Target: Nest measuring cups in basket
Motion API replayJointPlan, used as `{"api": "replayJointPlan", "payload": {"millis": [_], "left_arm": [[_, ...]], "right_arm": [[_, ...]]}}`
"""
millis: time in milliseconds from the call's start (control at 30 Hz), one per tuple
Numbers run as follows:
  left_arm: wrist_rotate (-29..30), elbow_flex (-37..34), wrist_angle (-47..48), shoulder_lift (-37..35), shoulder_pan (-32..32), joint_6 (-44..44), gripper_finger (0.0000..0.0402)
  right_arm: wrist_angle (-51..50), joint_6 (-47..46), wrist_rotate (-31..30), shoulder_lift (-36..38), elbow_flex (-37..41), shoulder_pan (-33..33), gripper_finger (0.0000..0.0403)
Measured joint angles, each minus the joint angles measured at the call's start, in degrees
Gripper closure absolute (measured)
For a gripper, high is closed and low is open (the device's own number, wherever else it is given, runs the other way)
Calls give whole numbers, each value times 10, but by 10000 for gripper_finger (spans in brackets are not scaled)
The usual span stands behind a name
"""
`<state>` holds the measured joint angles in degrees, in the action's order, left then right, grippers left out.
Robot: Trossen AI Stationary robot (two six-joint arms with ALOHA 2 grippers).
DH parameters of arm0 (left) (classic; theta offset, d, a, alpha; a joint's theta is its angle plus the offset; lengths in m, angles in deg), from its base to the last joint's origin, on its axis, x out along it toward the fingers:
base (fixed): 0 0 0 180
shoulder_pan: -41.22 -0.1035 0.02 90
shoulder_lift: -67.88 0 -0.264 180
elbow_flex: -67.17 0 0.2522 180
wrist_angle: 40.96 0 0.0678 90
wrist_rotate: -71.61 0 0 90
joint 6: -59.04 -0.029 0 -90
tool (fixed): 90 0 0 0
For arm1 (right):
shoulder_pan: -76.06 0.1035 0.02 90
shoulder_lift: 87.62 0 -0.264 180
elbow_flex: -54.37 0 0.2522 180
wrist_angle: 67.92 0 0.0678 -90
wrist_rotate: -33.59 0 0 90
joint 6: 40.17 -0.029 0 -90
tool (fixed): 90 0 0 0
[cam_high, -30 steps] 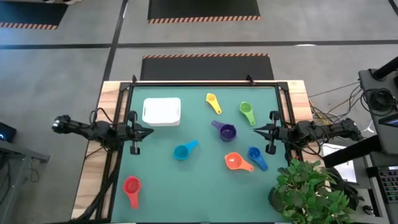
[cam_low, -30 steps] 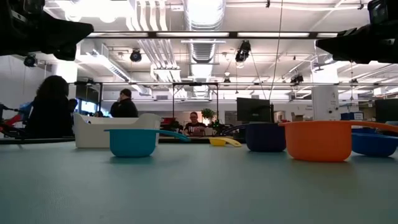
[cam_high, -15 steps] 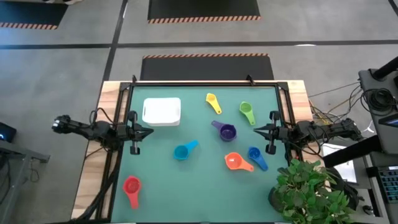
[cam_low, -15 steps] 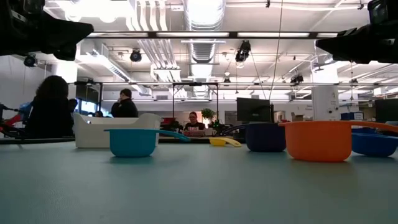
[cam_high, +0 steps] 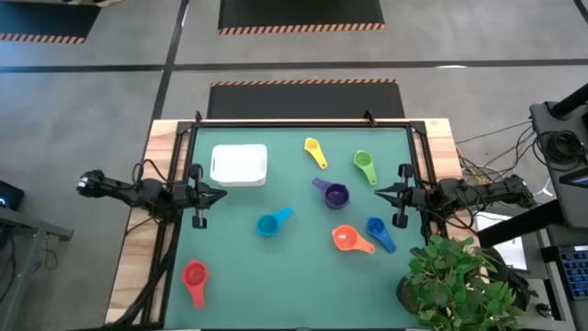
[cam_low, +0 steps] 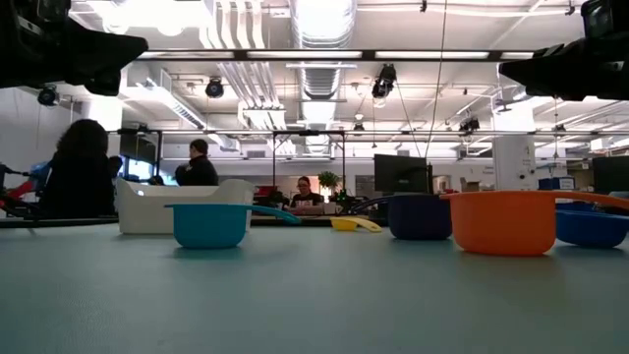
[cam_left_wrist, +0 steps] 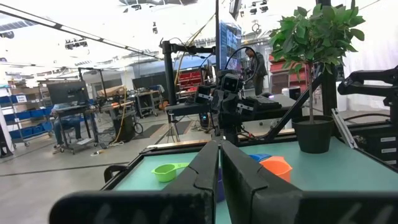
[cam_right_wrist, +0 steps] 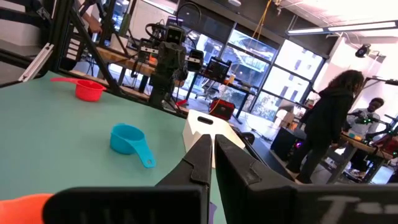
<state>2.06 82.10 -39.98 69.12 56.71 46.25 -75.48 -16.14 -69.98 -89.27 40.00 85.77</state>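
Observation:
Several measuring cups lie scattered, bowls up, on the green table top. Yellow [cam_high: 314,151] and green [cam_high: 365,165] are toward the far right. Purple [cam_high: 333,193] and light blue [cam_high: 272,222] are mid-table. Orange [cam_high: 349,240] and dark blue [cam_high: 378,232] are near right, and red [cam_high: 195,278] is near left. The white basket [cam_high: 239,165] stands at the far left. My left gripper [cam_high: 223,194] is shut and hovers level at the table's left edge. My right gripper [cam_high: 375,192] is shut and hovers level at the right edge. Neither touches anything.
A potted plant [cam_high: 459,285] stands at the table's near right corner, beside the right arm. A dark metal frame [cam_high: 294,121] runs along the table's far and side edges. People sit and stand in the room beyond the table [cam_low: 84,167].

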Motion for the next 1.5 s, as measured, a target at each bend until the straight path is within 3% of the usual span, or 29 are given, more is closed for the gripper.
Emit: {"api": "replayJointPlan", "payload": {"millis": [367, 533, 667, 833, 1033, 1367, 1500], "left_arm": [[0, 0, 0, 0, 0, 0, 402], [0, 0, 0, 0, 0, 0, 402], [0, 0, 0, 0, 0, 0, 402], [0, 0, 0, 0, 0, 0, 402], [0, 0, -33, 0, 0, 10, 402], [0, 0, -176, 0, 0, 150, 402], [-9, 0, -230, 11, 0, 159, 402]], "right_arm": [[0, 9, 0, 0, 0, 0, 394], [0, 161, 0, 0, 0, 0, 394], [0, 194, 0, 0, 0, 0, 394], [0, 123, 0, 0, 0, 0, 394], [0, -102, 0, 0, 0, 0, 394], [78, -206, -7, 0, 0, 0, 394], [113, -244, -68, 0, -1, 0, 394]]}}
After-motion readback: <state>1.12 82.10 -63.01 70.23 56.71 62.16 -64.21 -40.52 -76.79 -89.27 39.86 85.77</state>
